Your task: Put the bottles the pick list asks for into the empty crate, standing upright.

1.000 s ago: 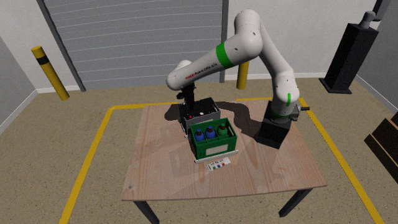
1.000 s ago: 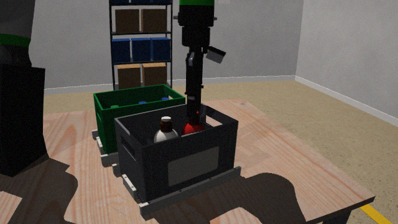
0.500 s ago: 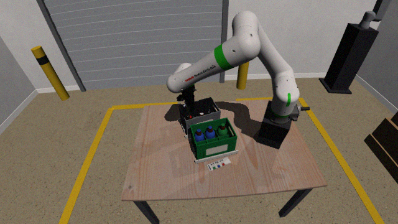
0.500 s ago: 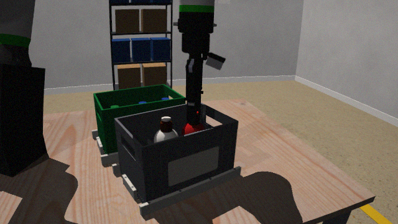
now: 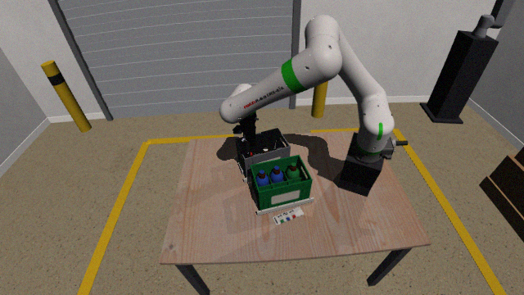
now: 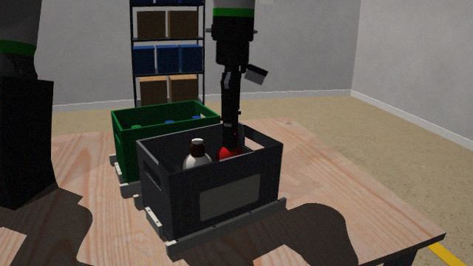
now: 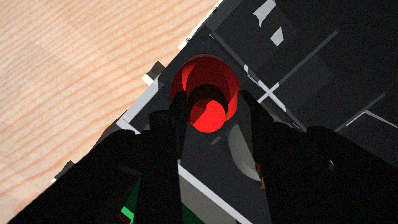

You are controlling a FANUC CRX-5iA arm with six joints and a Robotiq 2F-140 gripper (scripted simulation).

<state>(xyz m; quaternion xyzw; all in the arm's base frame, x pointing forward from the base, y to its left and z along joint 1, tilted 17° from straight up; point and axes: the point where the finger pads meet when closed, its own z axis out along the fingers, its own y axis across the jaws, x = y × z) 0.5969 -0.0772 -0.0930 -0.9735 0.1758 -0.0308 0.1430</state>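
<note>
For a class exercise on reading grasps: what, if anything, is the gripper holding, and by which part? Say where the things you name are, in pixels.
It cannot be told: the gripper's (image 5: 250, 152) (image 6: 230, 145) (image 7: 212, 94) fingers flank the red-capped bottle's (image 6: 224, 154) (image 7: 207, 117) neck, but contact on both sides isn't clear.

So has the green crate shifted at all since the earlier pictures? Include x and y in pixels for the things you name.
No. The green crate (image 5: 285, 192) (image 6: 127, 148) sits at the same spot against the white strip (image 5: 285, 206) along its front edge in the top view.
</note>
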